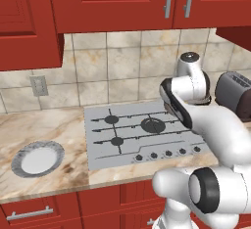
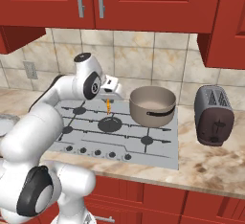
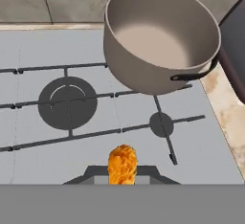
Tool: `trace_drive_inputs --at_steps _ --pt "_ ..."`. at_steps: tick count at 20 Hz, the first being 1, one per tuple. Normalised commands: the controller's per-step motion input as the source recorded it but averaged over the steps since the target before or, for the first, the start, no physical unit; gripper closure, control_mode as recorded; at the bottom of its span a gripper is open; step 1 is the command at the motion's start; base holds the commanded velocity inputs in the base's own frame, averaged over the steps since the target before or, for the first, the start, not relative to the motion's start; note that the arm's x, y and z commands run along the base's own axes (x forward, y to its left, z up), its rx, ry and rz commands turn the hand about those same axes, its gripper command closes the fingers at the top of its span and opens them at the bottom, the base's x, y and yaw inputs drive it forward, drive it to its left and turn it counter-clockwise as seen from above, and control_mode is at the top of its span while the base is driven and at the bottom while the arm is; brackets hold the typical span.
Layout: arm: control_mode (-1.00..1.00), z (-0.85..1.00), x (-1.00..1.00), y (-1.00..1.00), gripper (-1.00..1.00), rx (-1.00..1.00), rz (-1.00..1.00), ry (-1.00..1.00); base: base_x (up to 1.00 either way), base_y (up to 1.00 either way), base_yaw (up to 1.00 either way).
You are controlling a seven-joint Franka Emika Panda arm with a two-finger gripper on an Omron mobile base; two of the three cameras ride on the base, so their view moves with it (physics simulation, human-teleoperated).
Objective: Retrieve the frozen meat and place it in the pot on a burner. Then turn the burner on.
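Gripper [image 2: 110, 99] clamped on meat [image 2: 110, 105], strip hanging below fingers above stove [image 2: 158, 146], over middle burner [image 2: 109, 124]. Pot [image 2: 152, 105] just right, on back burner, open, empty. Toaster [image 2: 214, 114] beyond on counter. Meat likely light, stiff while frozen, maybe slick; hold at upper end looks adequate, short carry over rim next.

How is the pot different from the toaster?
The pot is round and open at the top with a pale inside; the toaster is a boxy shape with slots on top. The pot is grey-brown, the toaster much darker grey. The pot sits on the stove, while the toaster stands on the counter to its right. Both stand upright and look about the same size.
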Motion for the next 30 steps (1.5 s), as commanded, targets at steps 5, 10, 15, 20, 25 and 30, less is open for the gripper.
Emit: trace_drive_inputs --at_steps 5,10,15,20,25,30 --pt "-1.00 0.24 0.09 -0.39 1.00 -0.06 -0.19 -0.01 0.00 0.00 0.00" --pt "-1.00 -0.04 0.29 -0.45 1.00 -0.01 -0.20 0.00 0.00 0.00 0.00" --pt "-1.00 -0.16 0.31 -0.46 1.00 0.05 -0.14 -0.02 0.00 0.00 0.00" --pt "-1.00 -0.01 0.64 -0.36 1.00 0.05 -0.10 0.00 0.00 0.00 0.00" --pt "-1.00 -0.11 0.69 -0.17 1.00 0.05 -0.05 0.00 0.00 0.00 0.00" --pt "-1.00 -0.30 0.69 -0.18 1.00 0.07 0.00 0.04 0.00 0.00 0.00"
